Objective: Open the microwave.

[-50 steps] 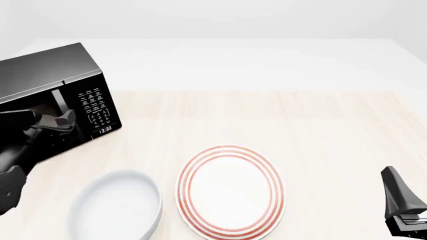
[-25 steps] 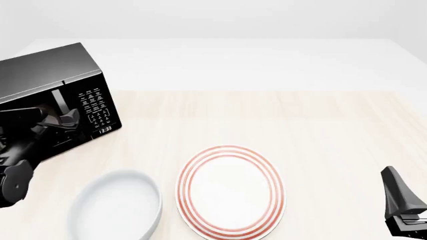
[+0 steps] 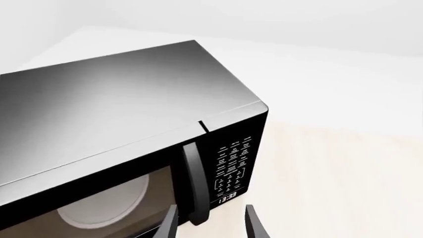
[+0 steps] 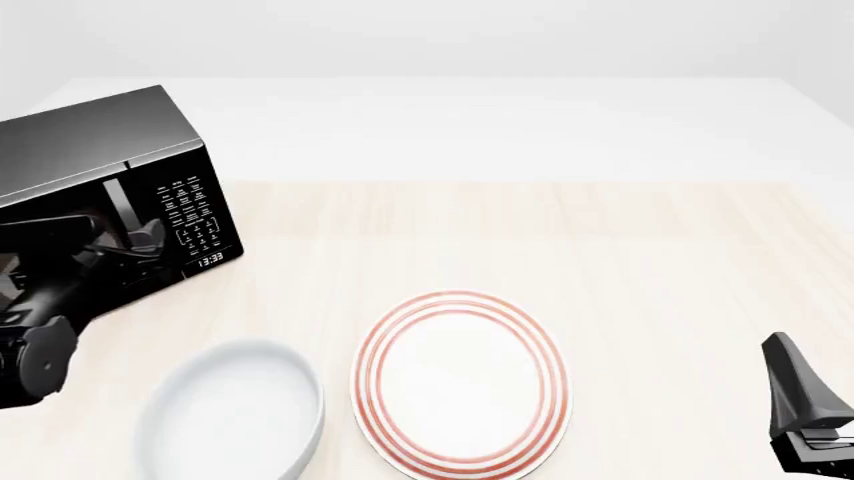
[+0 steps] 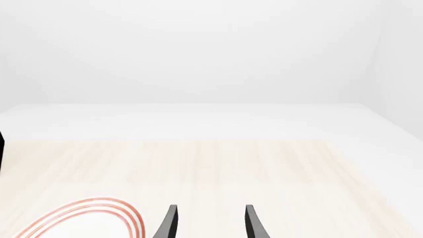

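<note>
The microwave (image 4: 100, 165) stands at the table's far left, a glossy black box with a dark glass door that looks shut. In the left wrist view its vertical handle (image 3: 193, 181) sits beside the keypad (image 3: 231, 168) and the clock (image 3: 227, 199). The pale turntable (image 3: 106, 203) shows through the glass. My left gripper (image 3: 210, 225) is open, with the handle's lower end between its fingers (image 3: 254, 225). In the front view it (image 4: 120, 240) is at the door front. My right gripper (image 4: 798, 400) is open and empty at the near right, far from the microwave.
A white bowl (image 4: 234, 415) lies near the front left, just below my left arm. A white plate with red rings (image 4: 461, 380) lies at the front centre and also shows in the right wrist view (image 5: 86, 218).
My left gripper has moved forward and a little right, closer to the microwave's handle. The right arm has not moved.
</note>
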